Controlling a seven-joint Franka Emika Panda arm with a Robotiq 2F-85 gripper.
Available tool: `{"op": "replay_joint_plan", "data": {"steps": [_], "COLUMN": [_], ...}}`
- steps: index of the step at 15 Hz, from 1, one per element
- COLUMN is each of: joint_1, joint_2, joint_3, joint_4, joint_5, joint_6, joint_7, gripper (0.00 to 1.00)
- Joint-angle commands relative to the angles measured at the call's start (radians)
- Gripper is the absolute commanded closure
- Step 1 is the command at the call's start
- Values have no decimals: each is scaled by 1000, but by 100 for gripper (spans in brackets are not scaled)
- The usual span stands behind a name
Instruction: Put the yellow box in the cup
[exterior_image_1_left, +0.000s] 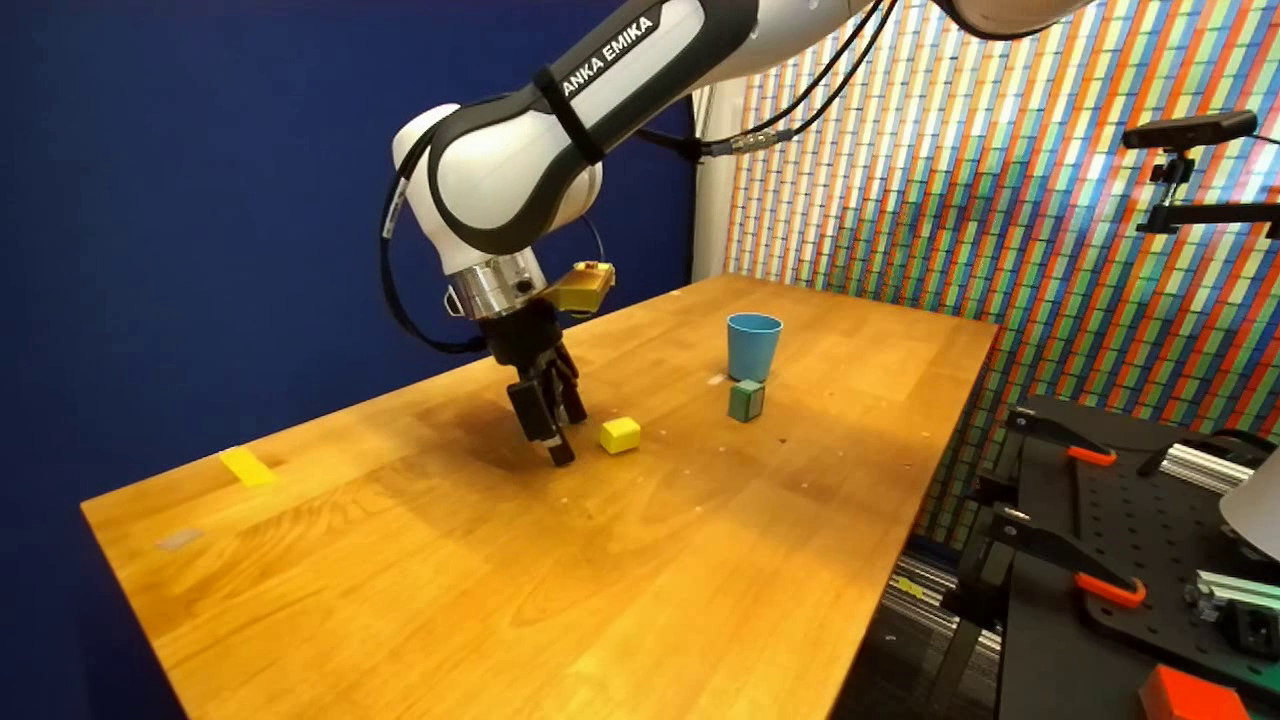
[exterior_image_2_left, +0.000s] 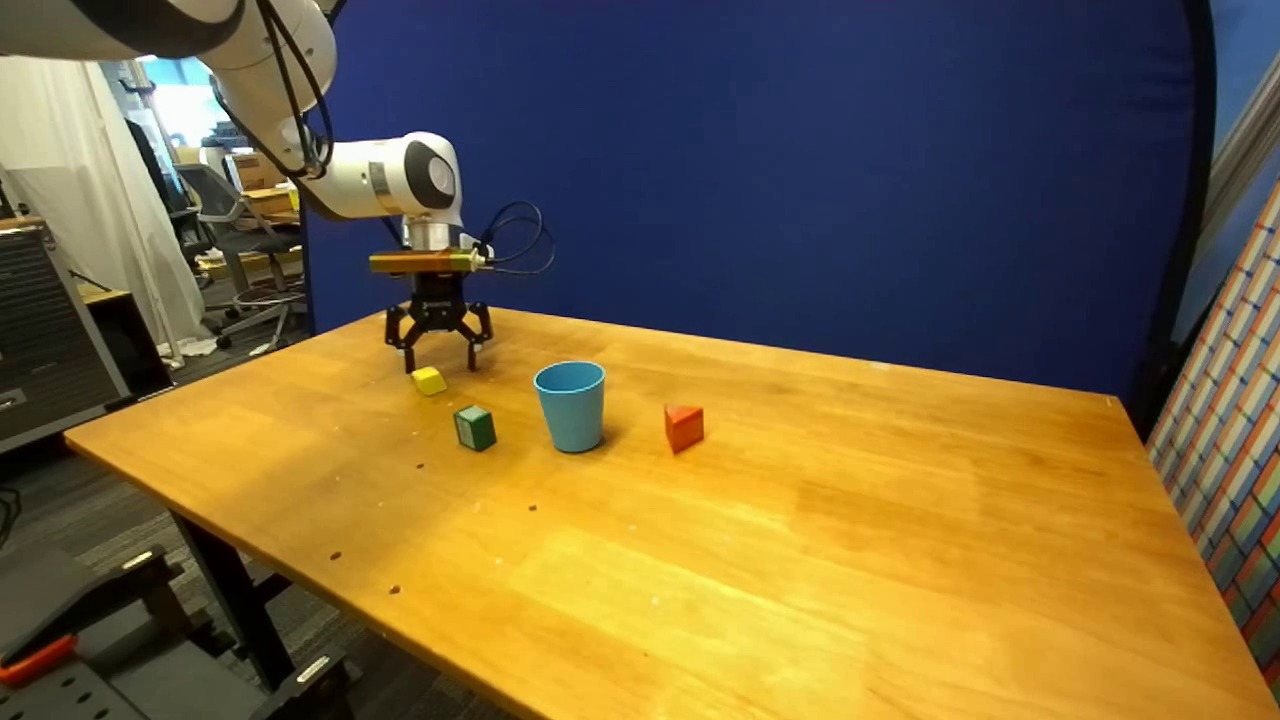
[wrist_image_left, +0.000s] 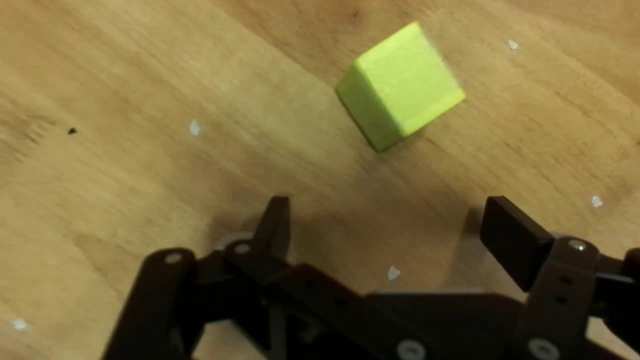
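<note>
I judge this is the approach step: my end effector (exterior_image_2_left: 440, 367), left of centre in an exterior view, has its jaws apart. The cup (exterior_image_2_left: 572, 412) stands near that frame's centre. Next I should straddle the box (wrist_image_left: 402, 85), ungripped in the wrist view's upper middle; its far sides are hidden.

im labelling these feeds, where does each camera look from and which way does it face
An exterior view: raised by the table, facing between blue backdrop and multicoloured wall; arm and gripper show.
An exterior view: also raised, facing blue backdrop past red block; arm and gripper show.
Wrist view: on the wrist, facing down at yellow cube; only gripper shows.
Both exterior views share blue cup, green cube, yellow cube.
</note>
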Motion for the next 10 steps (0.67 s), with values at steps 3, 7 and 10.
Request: {"op": "replay_joint_plan", "data": {"steps": [3,7,10], "joint_1": [-16,-25,-33], "joint_2": [55,29,21], "joint_3": [-23,-33,-36], "joint_4": [141,80,40], "joint_5": [18,31,40], "joint_6": [-75,-85,-88], "joint_7": [89,184,247], "gripper": [0,0,0]}}
